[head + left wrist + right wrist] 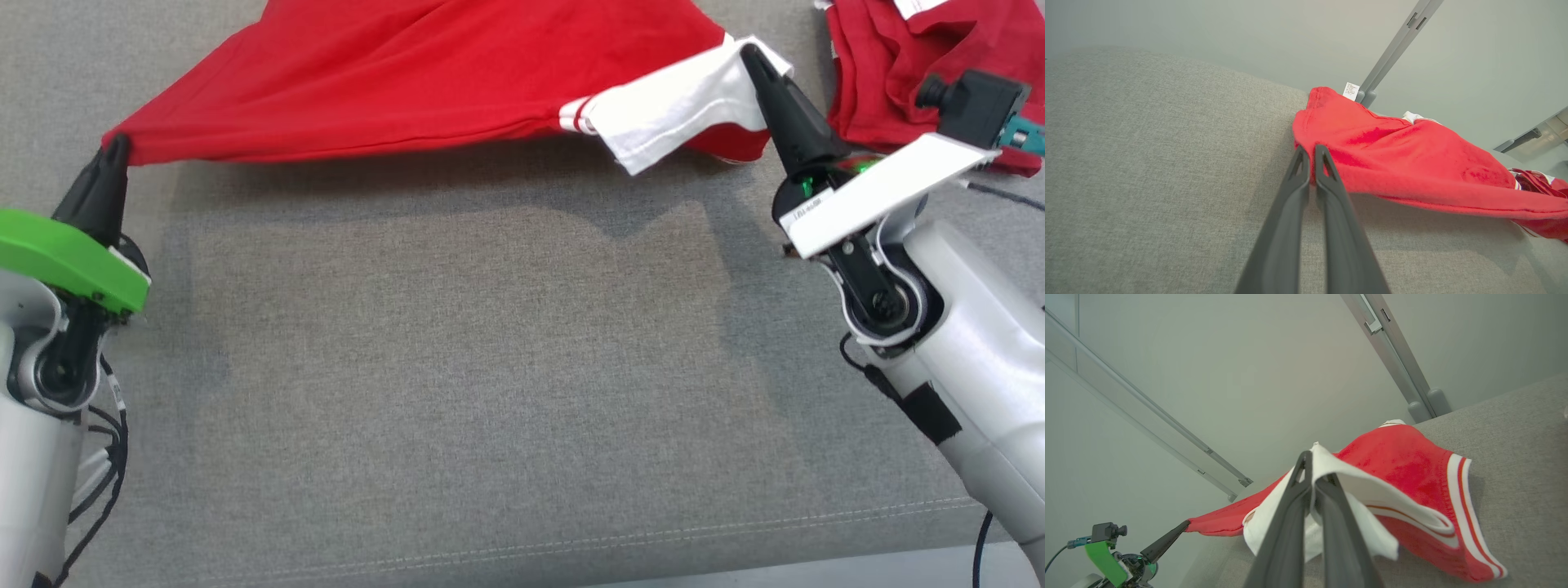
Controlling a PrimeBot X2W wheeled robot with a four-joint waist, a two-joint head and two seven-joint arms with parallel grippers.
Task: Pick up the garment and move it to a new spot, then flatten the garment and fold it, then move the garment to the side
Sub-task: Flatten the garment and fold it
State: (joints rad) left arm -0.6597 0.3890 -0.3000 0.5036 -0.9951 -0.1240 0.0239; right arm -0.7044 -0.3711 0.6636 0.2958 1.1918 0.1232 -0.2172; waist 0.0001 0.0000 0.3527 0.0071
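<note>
A wide grey surface (490,384) with a stitched seam along its near edge lies before the robot, and a pale wall (1241,375) rises behind it. Grey rails (1396,355) run slanted across that wall in the right wrist view. At the far right corner of the surface lies a red heap (890,73) of other cloth. It is near the right arm, with a strip of bare surface between it and the garment (408,82). The open part of the surface in front of both arms carries the garment's shadow. The garment is red with a white sleeve (678,106) that has red stripes at its seam. It is stretched from side to side across the far part of the surface, and its near edge hangs taut and lifted between the two arms. Its far part runs out of the top of the head view, and in the right wrist view its striped edge rests on the surface. The left gripper (117,145) is closed tight on the red corner at the garment's left end. The right gripper (749,55) is also closed, and it pinches the white sleeve at the right end. A small white label (1351,90) stands at the garment's top edge in the left wrist view.
</note>
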